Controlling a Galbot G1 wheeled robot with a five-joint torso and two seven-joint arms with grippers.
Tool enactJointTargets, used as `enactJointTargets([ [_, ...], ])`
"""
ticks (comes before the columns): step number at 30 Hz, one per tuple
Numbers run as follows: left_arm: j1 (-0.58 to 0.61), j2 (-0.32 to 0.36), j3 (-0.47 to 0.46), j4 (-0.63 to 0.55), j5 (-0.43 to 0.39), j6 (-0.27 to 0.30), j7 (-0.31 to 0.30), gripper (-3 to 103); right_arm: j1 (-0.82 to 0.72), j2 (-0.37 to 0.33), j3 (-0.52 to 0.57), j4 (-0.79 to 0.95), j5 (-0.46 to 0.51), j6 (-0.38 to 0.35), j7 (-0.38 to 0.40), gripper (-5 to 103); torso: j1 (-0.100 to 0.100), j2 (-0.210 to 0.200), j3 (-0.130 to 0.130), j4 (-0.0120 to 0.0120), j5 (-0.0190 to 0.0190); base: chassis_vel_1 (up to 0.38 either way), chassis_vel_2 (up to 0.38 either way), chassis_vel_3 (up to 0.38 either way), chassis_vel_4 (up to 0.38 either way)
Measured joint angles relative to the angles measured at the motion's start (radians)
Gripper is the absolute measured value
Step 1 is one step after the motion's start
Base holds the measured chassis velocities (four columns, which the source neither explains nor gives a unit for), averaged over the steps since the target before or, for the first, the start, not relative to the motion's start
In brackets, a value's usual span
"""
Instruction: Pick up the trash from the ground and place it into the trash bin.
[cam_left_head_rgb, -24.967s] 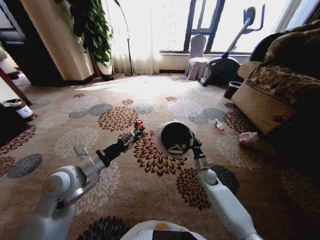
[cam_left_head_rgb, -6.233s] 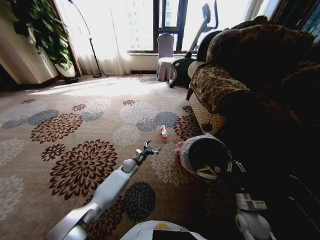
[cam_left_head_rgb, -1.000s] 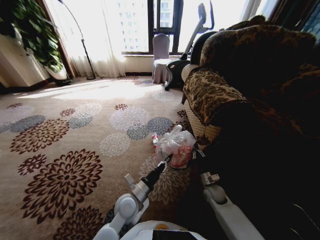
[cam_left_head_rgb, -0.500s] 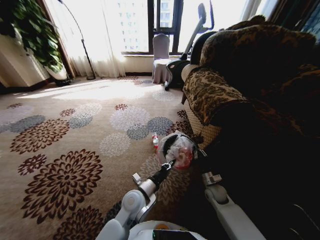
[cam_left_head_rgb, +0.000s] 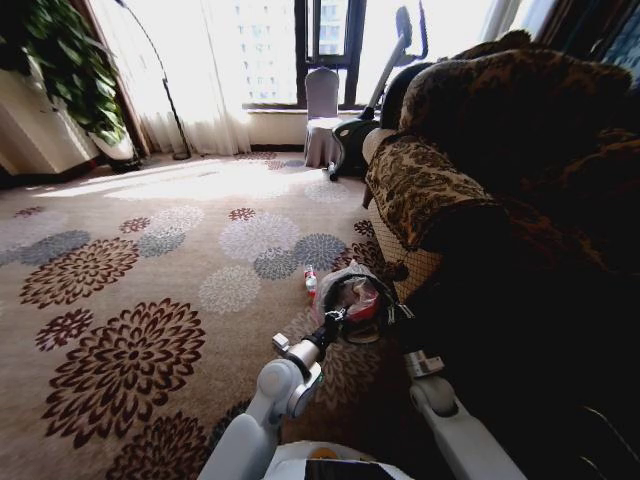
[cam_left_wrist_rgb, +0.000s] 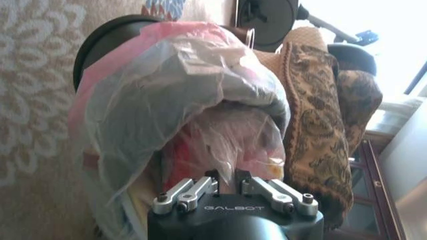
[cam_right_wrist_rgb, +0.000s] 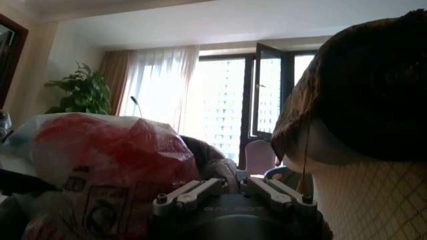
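The trash bin (cam_left_head_rgb: 345, 288), black with a pale liner, is tilted just above the carpet beside the sofa, with a pink bag (cam_left_head_rgb: 363, 299) in its mouth. My left gripper (cam_left_head_rgb: 335, 316) is at the bin's near rim, shut on the pink bag (cam_left_wrist_rgb: 223, 137) under the crumpled liner (cam_left_wrist_rgb: 167, 85). On the sofa side my right gripper (cam_left_head_rgb: 393, 310) is shut on the trash bin. In the right wrist view that gripper (cam_right_wrist_rgb: 235, 184) sits next to the liner and red-pink plastic (cam_right_wrist_rgb: 100, 150). A small clear bottle with a red cap (cam_left_head_rgb: 310, 281) lies on the carpet just left of the bin.
A patterned sofa (cam_left_head_rgb: 450, 190) fills the right side, close to the bin. An exercise bike (cam_left_head_rgb: 365, 125) and a covered chair (cam_left_head_rgb: 321, 115) stand by the window. A plant (cam_left_head_rgb: 60, 70) is at the far left. Flowered carpet (cam_left_head_rgb: 140, 290) lies open on the left.
The bin's mouth has turned toward me and the bunched liner has settled around the rim. My left gripper has moved slightly left, to the bin's near rim; its elbow has shifted right.
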Motion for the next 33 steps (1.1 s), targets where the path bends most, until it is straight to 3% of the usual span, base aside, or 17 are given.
enactJointTargets([
  [1, 0.0, 0.0, 0.0, 0.0, 0.0, 0.0, 0.0, 13, 0.0, 0.0, 0.0, 0.0, 0.0, 0.0, 0.0, 0, 0.0, 0.0, 0.0, 0.0, 0.0, 0.0, 0.0, 0.0, 0.0],
  [4, 0.04, 0.028, 0.019, -0.018, 0.003, 0.035, 0.044, 29, -0.003, -0.002, 0.006, 0.006, 0.0, 0.0, 0.0, 0, 0.0, 0.0, 0.0, 0.0001, -0.0001, 0.0, 0.0, 0.0, 0.0],
  [10, 0.081, 0.054, 0.037, -0.032, 0.035, 0.054, 0.118, 45, -0.004, -0.005, 0.013, 0.011, 0.003, 0.0, 0.0, 0, 0.0, 0.0, 0.0, 0.0001, 0.0, 0.0, 0.0, 0.0, 0.0],
  [14, 0.073, 0.044, 0.051, -0.004, 0.069, 0.007, 0.159, 67, -0.013, -0.006, 0.017, 0.016, 0.003, 0.0, 0.0, 0, 0.0, 0.0, 0.0, 0.0, -0.0001, 0.0, 0.0, 0.0, 0.0],
  [16, 0.075, 0.043, 0.062, 0.0, 0.08, -0.001, 0.171, 67, -0.016, -0.005, 0.017, 0.017, 0.003, 0.0, 0.0, 0, 0.0, 0.0, 0.0, 0.0, -0.0001, 0.0, 0.0, 0.0, 0.0],
  [19, 0.085, 0.037, 0.106, -0.003, 0.154, -0.019, 0.217, 84, -0.024, -0.007, 0.02, 0.027, 0.003, 0.0, 0.0, 0, 0.0, 0.0, 0.0, 0.0001, 0.0, 0.0, 0.0, 0.0, 0.0],
  [20, 0.085, 0.037, 0.106, -0.003, 0.154, -0.019, 0.217, 84, -0.024, -0.007, 0.02, 0.027, 0.003, 0.0, 0.0, 0, 0.0, 0.0, 0.0, 0.0001, 0.0, 0.0, 0.0, 0.0, 0.0],
  [22, 0.093, 0.042, 0.138, -0.003, 0.217, -0.042, 0.258, 93, -0.024, -0.012, 0.022, 0.028, 0.004, 0.0, 0.0, 0, 0.0, 0.0, 0.0, 0.0, -0.0001, 0.0, 0.0, 0.0, 0.0],
  [24, 0.096, 0.031, 0.131, -0.01, 0.218, -0.062, 0.289, 97, -0.025, -0.012, 0.027, 0.03, 0.006, -0.002, 0.0, 0, 0.0, 0.0, 0.0, 0.0, 0.0, 0.0, 0.0, 0.0, 0.0],
  [31, 0.079, 0.032, 0.09, -0.025, 0.168, -0.052, 0.305, 100, -0.031, -0.013, 0.033, 0.028, 0.007, -0.003, 0.0, 0, 0.0, 0.0, 0.0, 0.0, -0.0001, 0.0, 0.0, 0.0, 0.0],
  [33, 0.094, 0.065, 0.117, -0.032, 0.227, -0.044, 0.327, 100, -0.031, -0.009, 0.032, 0.025, 0.007, -0.003, 0.0, 0, 0.0, 0.0, 0.0, -0.0001, 0.0, 0.0, 0.0, 0.0, 0.0],
])
